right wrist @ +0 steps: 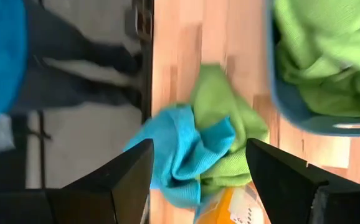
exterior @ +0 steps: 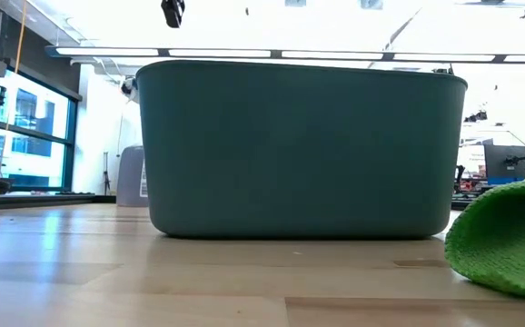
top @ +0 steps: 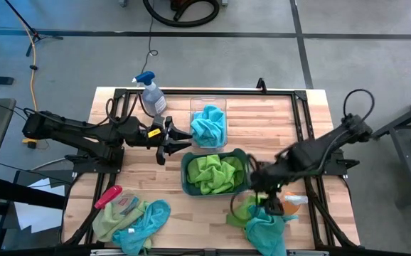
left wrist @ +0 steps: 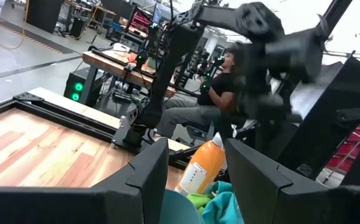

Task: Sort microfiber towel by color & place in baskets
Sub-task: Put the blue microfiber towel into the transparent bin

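My right gripper (top: 257, 186) (right wrist: 198, 149) is open and hangs above a heap of towels near the table's near right edge. In that heap a turquoise towel (right wrist: 183, 155) lies against a lime green towel (right wrist: 227, 109); the fingers touch neither. The dark teal basket (top: 185, 174) (exterior: 299, 145) holds lime green towels (top: 216, 173). The clear narrow basket (top: 222, 107) holds turquoise towels (top: 208, 126). My left gripper (top: 179, 139) (left wrist: 197, 149) is only partly open and empty, level, just left of the clear basket. A second heap of green and turquoise towels (top: 138, 219) lies near the near left corner.
A spray bottle (top: 152, 96) stands at the far edge, left of the clear basket. A pink-handled brush (top: 108, 197) lies on the left heap. An orange bottle (top: 294, 201) (left wrist: 202, 165) lies beside the right heap. A person sits beyond the table.
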Controlling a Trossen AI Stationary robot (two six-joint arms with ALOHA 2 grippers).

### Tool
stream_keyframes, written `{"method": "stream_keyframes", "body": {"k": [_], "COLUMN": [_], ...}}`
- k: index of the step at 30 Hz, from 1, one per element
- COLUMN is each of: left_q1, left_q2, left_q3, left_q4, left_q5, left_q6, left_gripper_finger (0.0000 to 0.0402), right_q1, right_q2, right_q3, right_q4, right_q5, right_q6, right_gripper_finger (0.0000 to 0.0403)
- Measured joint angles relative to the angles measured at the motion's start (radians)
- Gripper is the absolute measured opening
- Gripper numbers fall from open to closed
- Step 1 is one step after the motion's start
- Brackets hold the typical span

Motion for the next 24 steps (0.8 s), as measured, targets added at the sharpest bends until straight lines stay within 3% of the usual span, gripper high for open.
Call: {"method": "stream_keyframes", "body": {"k": [12, 24], "left_q1": [0.0, 0.0], "left_q2": [0.0, 0.0], "left_q3": [0.0, 0.0], "left_q4": [-0.018, -0.022], "left_q5": [0.035, 0.036], "left_q6": [0.0, 0.0], "left_gripper_finger": [0.0149, 0.0149], "right_q1": [0.129, 0.178], "right_q2": [0.23, 0.31], "right_q3": [-0.001, -0.001], "right_q4": [-0.062, -0.073], "right_q5": [-0.008, 0.01], "right_q6": [-0.123, -0.119], "right_gripper_finger": [0.0254, 0.0254]}}
